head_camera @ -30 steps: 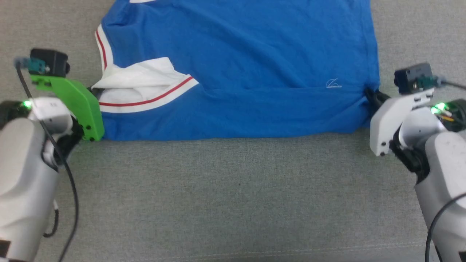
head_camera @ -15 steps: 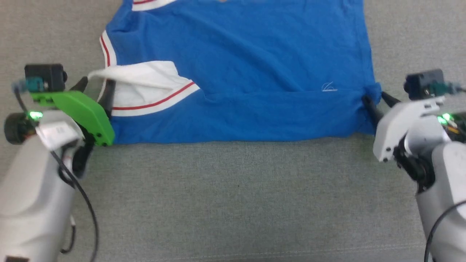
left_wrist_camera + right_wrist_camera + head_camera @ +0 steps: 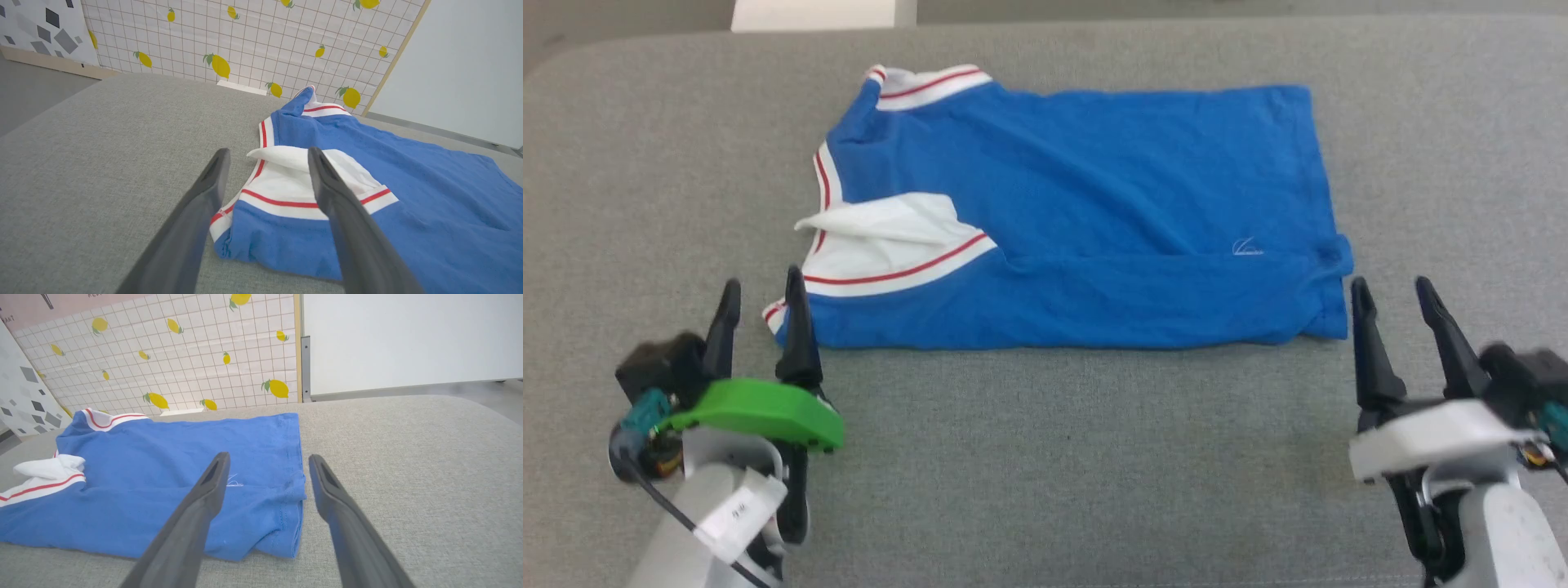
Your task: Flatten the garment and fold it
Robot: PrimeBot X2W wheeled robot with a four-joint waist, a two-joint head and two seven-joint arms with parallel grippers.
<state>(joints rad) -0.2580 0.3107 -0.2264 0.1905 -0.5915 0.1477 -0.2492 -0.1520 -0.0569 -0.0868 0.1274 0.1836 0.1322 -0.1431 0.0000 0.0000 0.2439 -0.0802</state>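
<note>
Grey cloth-covered desk (image 3: 1045, 457), lemon-print wall (image 3: 245, 45) behind. Left pincer (image 3: 761, 280): spread, empty, the near corner of the garment (image 3: 1094, 204) lying beyond and below its fingers, with a rumpled white sleeve (image 3: 890, 237) just ahead. The garment spans from one pincer to the other. Its near edge looks folded over once; sleeve tidying and further folds likely remain. Right pincer (image 3: 1389, 284): spread, empty, hem corner just ahead-left. Head view gives the whole outline; right wrist view reveals doubled layers at the hem.

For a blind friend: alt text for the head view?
A blue T-shirt with white, red-striped trim lies partly folded on grey fabric. The left fingers and right fingers stand open, empty, by its near corners.
</note>
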